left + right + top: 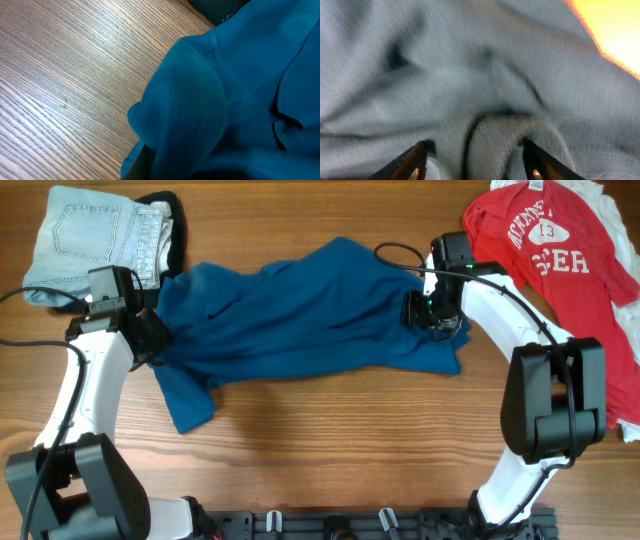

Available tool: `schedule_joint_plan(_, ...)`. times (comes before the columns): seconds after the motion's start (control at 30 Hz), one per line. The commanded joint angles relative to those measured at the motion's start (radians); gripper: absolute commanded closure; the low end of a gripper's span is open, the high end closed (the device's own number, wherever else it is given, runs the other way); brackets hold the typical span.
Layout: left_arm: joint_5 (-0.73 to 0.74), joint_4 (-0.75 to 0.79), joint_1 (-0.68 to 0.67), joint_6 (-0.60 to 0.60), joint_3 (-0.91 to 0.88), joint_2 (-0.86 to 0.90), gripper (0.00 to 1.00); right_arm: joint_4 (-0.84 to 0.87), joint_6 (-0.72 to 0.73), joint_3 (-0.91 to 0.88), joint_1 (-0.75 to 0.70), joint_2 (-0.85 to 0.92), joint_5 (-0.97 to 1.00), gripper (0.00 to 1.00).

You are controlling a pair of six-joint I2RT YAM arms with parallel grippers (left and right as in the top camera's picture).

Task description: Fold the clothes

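The step in hand is the opening one: spreading the dark blue short-sleeved fabric shirt [310, 320], which lies crumpled and twisted in a long band between the two grippers, not yet flat enough for any fold. The right gripper [432, 315] sits on the shirt's end nearest it, and in its own wrist view its fingers [415, 162] stand partly apart with a thick ridge of the cloth bunched up between them and not yet pinched, as the gripper is still closing. The left gripper [150, 340] is down at the opposite end, where a sleeve trails off beside it toward the arm's base; its wrist camera shows only a hump of blue weave just below the lens and bare wooden table [75, 75] to one side, so I cannot tell how far its jaws are open. The next move likely calls for both arms to draw outward and apart, pulling the cloth taut and smoothing it. The red printed cotton T-shirt [560, 260] lies outboard of the right gripper, untouched.
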Motion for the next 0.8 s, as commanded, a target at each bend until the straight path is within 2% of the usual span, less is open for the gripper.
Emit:
schedule_joint_plan(0.0,0.002,-0.004,0.007,-0.009,0.01,-0.011,0.96,0.034,-0.001,-0.001,-0.004,-0.004,-0.056,0.51)
schedule_joint_plan(0.03,0.002,-0.007,0.007,-0.009,0.01,-0.011,0.96,0.032,0.004,-0.001,-0.004,-0.004,-0.089,0.79)
schedule_joint_plan(0.07,0.002,-0.01,0.007,-0.009,0.01,-0.011,0.96,0.022,0.012,0.002,-0.004,-0.009,-0.105,0.96)
schedule_joint_plan(0.4,0.003,-0.014,0.007,-0.009,0.01,-0.011,0.96,-0.309,0.042,0.107,-0.007,-0.284,-0.095,0.96)
schedule_joint_plan(0.5,0.003,-0.028,0.007,-0.009,0.01,-0.011,0.96,-0.519,0.059,0.106,-0.023,-0.309,-0.071,0.96)
schedule_joint_plan(0.6,0.002,-0.081,0.007,-0.008,0.01,-0.014,0.96,-0.654,0.062,0.106,-0.025,-0.317,0.001,0.96)
schedule_joint_plan(0.77,0.001,-0.231,-0.008,0.0,0.05,-0.126,0.96,-0.659,0.09,0.106,-0.025,-0.444,0.0,0.96)
